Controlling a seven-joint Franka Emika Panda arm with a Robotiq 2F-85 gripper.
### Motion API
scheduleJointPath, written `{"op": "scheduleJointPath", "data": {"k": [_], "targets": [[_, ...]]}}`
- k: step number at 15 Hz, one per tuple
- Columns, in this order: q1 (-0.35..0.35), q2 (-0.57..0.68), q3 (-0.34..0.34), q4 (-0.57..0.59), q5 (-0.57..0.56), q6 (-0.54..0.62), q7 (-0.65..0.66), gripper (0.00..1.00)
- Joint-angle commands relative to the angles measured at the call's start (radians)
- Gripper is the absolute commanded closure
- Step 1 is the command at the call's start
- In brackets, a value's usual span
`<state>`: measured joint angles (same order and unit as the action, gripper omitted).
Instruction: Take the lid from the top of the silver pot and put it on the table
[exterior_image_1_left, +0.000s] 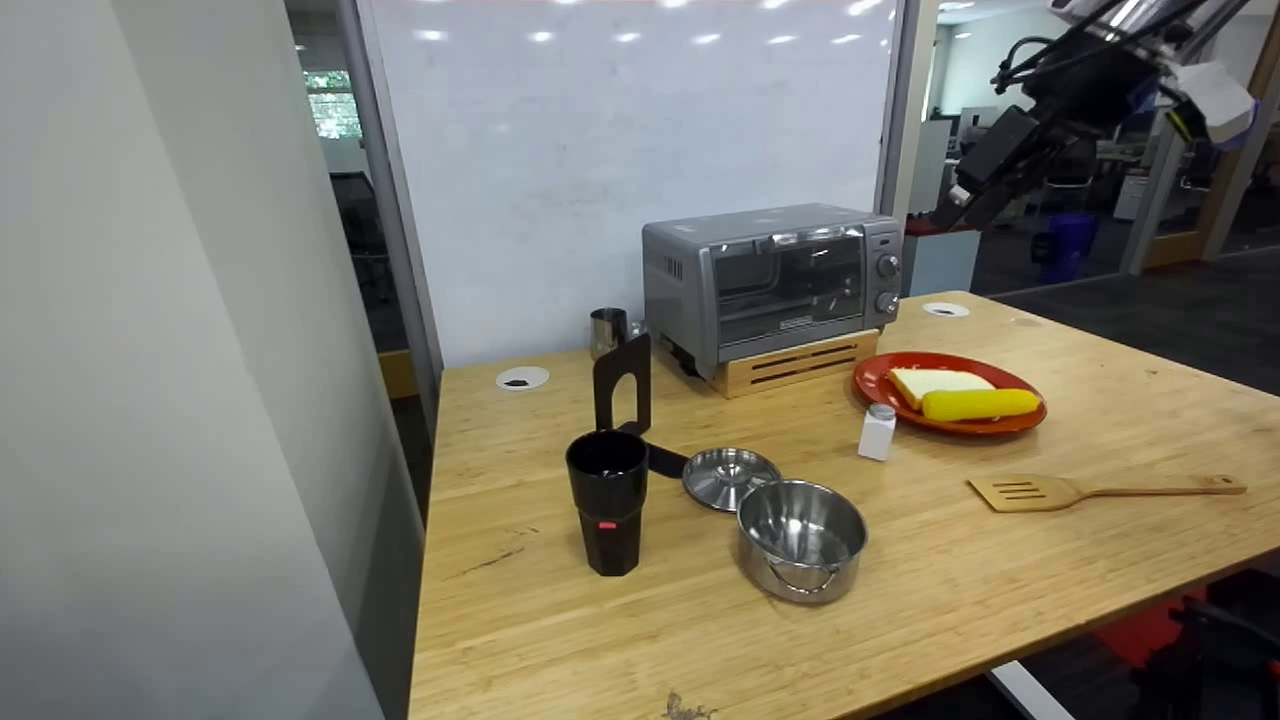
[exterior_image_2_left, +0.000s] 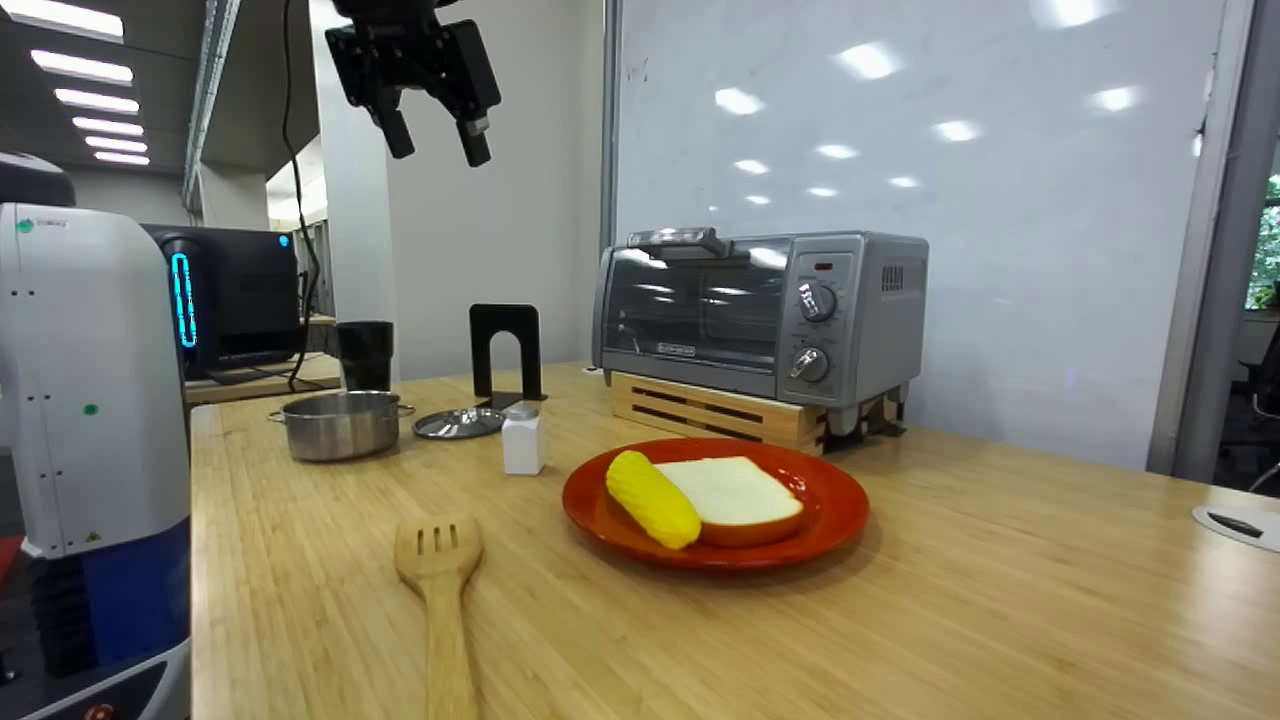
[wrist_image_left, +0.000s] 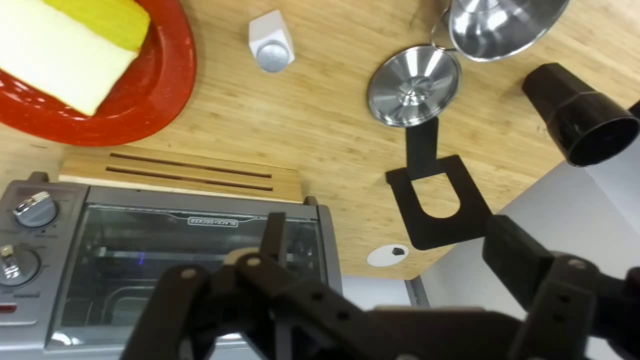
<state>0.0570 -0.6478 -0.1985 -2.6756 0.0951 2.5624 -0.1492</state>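
Lid lying on table, off pot, at pot's 10 o'clock in exterior view; lid-pot contact: cannot tell. Pot upright, open-topped. Same view, around pot: cup upright at 9 o'clock, oven at 12, white bottle at 1, spatula at 3. Bookend at lid's 10 o'clock, base strip running to lid's edge. Gripper high above table, fingers spread wide, well apart from lid.
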Motion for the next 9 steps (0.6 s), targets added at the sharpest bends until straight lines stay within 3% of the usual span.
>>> {"op": "scheduleJointPath", "data": {"k": [1, 3, 6, 7, 8, 9], "targets": [[0.108, 0.021, -0.109, 0.02, 0.161, -0.066, -0.123, 0.0], [0.127, 0.035, -0.136, 0.039, 0.224, -0.141, -0.149, 0.0], [0.086, 0.079, -0.11, 0.072, 0.24, -0.262, -0.093, 0.0], [0.056, 0.1, -0.079, 0.082, 0.219, -0.283, -0.048, 0.0], [0.066, 0.039, -0.085, 0.035, 0.242, -0.232, -0.102, 0.0], [0.056, 0.053, -0.076, 0.043, 0.242, -0.25, -0.085, 0.0]]}}
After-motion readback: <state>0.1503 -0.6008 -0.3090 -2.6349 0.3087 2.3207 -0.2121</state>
